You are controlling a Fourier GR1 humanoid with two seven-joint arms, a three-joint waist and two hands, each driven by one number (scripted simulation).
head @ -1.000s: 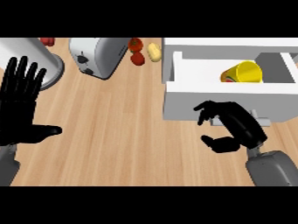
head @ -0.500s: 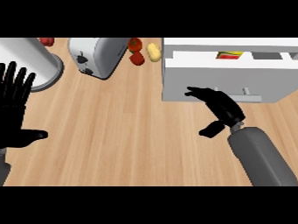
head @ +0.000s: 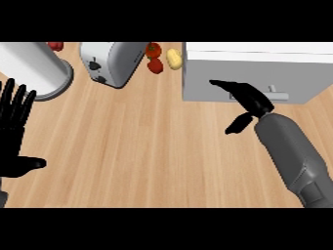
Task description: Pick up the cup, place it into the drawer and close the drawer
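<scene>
Drawer (head: pixel 259 80) shut flush, with cup out of sight, presumably inside.
Right hand (head: pixel 247 97) is pressed flat-fingered against its stiff, smooth front beside the handle (head: pixel 276 93); left hand (head: pixel 7 132) is rested open, fingers spread.

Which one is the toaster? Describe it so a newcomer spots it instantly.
Start at the white drawer unit at the counter's far right, then look left past the small red and yellow produce. The toaster lies there, right of the tall white cylinder. It alone is a silver box with dark controls on its end.
</scene>
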